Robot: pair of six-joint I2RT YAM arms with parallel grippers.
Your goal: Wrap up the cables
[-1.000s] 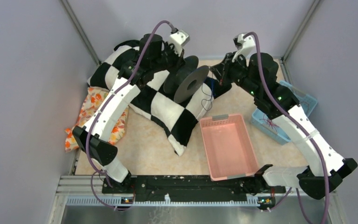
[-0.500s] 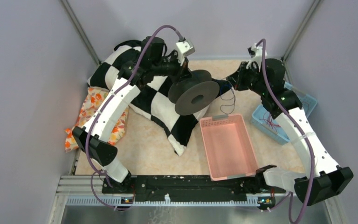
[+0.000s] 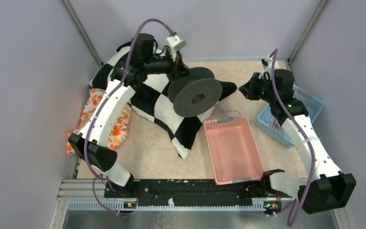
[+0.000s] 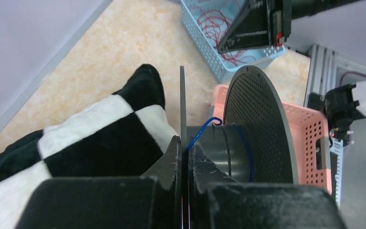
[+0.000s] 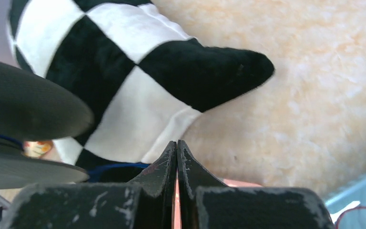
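Between the fingertips of the left claw (image 4: 182, 149), the thin near rim of a dark reel (image 4: 255, 119) is pinched edge-on. The reel stands out ahead of the claw, above a chequered pillow (image 4: 100, 138). The cable (image 4: 201, 132), a very thin blue-black wire, lies in a few turns round the reel's core, just ahead of those fingertips. A loose stretch hangs below the reel toward a pink basket (image 3: 231, 152).

The right claw (image 5: 177, 147) has its fingers pressed together, tips aimed at the pillow's black corner. A length of blue wire shows below and to the left of them. Whether any wire is caught between the fingers cannot be told.

Handling, as judged:
- **Character:** the wire looks almost weightless, limp and slightly springy. It is likely to slide through a loose pinch, spring off the core when slack, and kink if tugged.
- **Where to grip:** the best hold seems to be on the free run, a little way off the reel. It should be nipped squarely at the fingertips and kept gently taut.
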